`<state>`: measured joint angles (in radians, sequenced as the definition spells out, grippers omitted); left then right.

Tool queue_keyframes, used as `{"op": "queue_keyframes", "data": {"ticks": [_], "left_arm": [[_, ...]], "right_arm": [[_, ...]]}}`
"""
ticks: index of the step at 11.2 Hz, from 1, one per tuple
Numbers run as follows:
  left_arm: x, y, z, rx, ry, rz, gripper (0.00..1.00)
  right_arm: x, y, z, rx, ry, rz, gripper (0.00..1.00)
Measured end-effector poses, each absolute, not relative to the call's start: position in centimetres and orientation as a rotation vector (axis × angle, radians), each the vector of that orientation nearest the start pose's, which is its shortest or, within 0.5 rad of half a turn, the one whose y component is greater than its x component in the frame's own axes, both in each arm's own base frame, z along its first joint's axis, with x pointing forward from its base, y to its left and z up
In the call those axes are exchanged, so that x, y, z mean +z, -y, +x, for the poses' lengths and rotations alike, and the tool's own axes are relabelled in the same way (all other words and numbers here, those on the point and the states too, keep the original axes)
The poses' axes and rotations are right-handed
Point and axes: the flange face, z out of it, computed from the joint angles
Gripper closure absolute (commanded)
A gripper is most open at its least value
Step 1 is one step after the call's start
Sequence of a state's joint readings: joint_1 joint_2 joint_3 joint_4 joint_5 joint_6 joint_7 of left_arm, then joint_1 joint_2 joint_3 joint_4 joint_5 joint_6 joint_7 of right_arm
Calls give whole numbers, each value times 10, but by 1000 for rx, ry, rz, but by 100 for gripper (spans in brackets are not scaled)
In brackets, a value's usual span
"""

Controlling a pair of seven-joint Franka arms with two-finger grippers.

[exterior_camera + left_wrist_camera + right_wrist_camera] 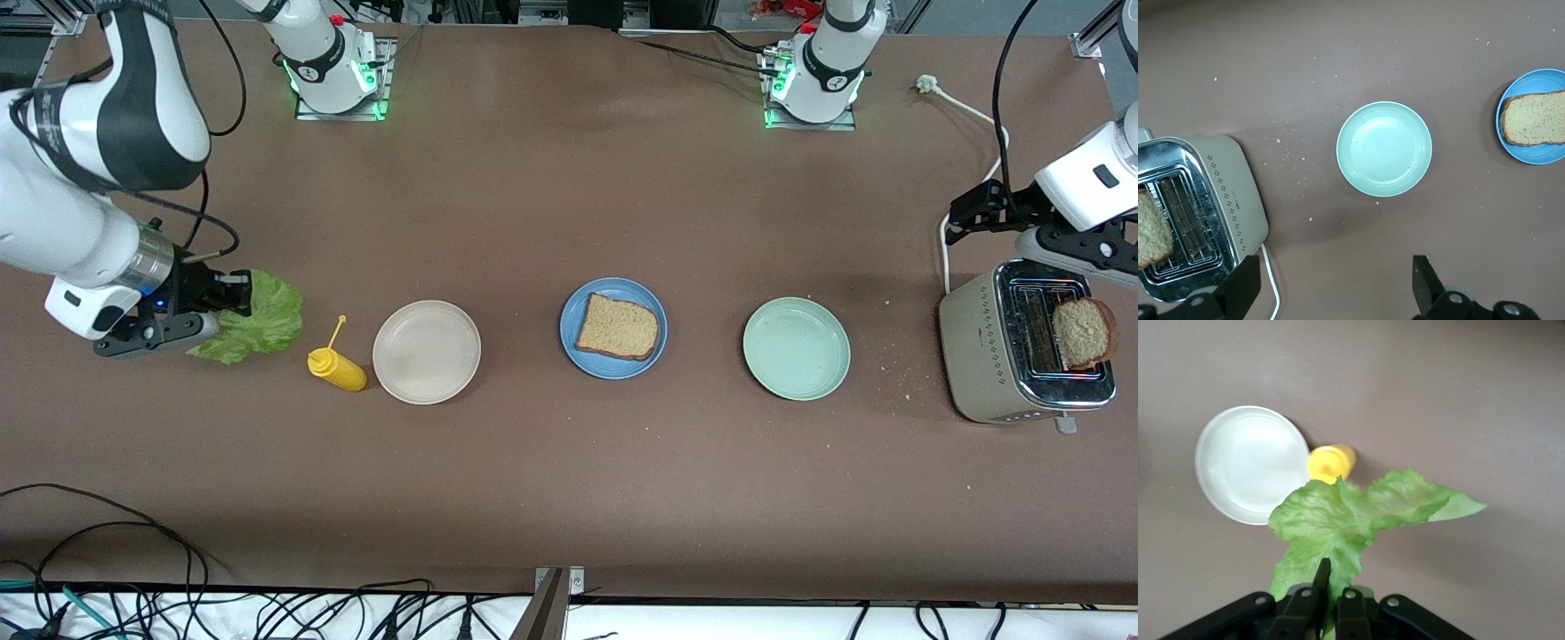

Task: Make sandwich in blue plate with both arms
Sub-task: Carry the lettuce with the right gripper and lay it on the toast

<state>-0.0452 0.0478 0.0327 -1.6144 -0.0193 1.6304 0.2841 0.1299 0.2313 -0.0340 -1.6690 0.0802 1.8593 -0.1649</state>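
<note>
The blue plate point(613, 286) stands mid-table with one brown bread slice point(619, 327) lying flat in it; both also show in the left wrist view, the plate point(1538, 150) and the slice point(1535, 119). A second slice point(1083, 333) stands in a slot of the toaster point(982, 356). My right gripper point(233, 293) hangs over the table at the right arm's end, shut on the stem end of a ruffled green lettuce leaf point(258, 318). The right wrist view shows the leaf point(1351, 513) spreading out from the shut gripper point(1331, 587). My left gripper point(1337, 287) is open and empty, up over the table beside the toaster.
A yellow squeeze bottle point(336, 367) stands beside the beige-white plate point(427, 351), close to the hanging lettuce. A pale green plate point(796, 348) sits between the blue plate and the toaster. The toaster's white cord point(969, 111) runs toward the left arm's base. Crumbs dot the table near the toaster.
</note>
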Motion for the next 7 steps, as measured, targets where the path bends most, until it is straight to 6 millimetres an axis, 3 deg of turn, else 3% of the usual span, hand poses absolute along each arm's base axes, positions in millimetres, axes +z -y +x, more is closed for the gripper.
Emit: {"op": "queue_keyframes", "data": {"ticks": [1,3,7], "left_arm": [[582,14,572,46,-476,-3127,0],[582,15,572,46,-481,-3126,0],[582,15,571,54,-480,-3127,0]], "right_arm": [[478,-91,622,65,346,-3052,100],[484,-151,620,64,277,-3074,100],[440,-300,624,111,-27,-3043,100]]}}
